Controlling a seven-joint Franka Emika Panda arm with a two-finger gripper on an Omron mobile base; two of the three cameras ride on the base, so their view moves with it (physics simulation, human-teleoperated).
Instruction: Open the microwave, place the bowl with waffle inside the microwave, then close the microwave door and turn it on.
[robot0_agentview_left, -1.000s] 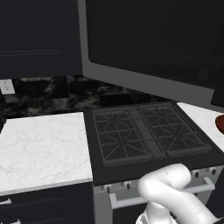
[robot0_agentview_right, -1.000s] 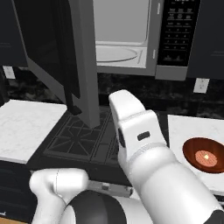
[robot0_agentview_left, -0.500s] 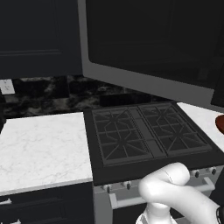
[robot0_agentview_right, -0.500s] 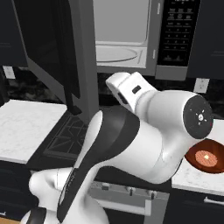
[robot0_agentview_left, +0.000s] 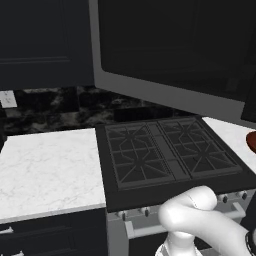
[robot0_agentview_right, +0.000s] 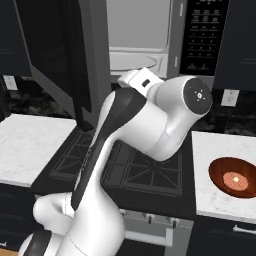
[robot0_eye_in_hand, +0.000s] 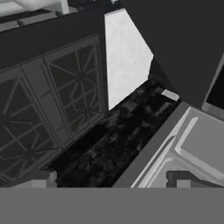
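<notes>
Grey-silver framing marks the microwave (robot0_agentview_right: 150, 45), which is mounted above the stove (robot0_agentview_left: 167, 157), and its pale cavity is laid bare because the microwave door (robot0_agentview_right: 62, 55) is swung wide out to the left, over the burners. With the door standing open like this, the opening step can be judged as begun but not finished, and the door as still to be pushed wider before loading.

The bowl (robot0_agentview_right: 234, 177), reddish-brown with the pale waffle (robot0_agentview_right: 235, 178) at its centre, is seen resting on the white marble counter (robot0_agentview_right: 212, 200) to the right of the stove; it is not yet lifted. A sliver of the same bowl is caught at the right edge of the left base view.

The arm is folded high in front of the microwave, its wrist raised near the lower lip of the cavity. In the hand view the gripper (robot0_eye_in_hand: 109, 179) is shown by two small tips at the bottom, set well apart with nothing between them, so it is read as spread and empty. That view is turned toward the stove grates, the backsplash and the microwave's underside, not toward the bowl.

The bowl therefore lies well apart from the gripper, lower and off to the robot's right. A swing rightward and downward is judged to be needed before any grasp.
</notes>
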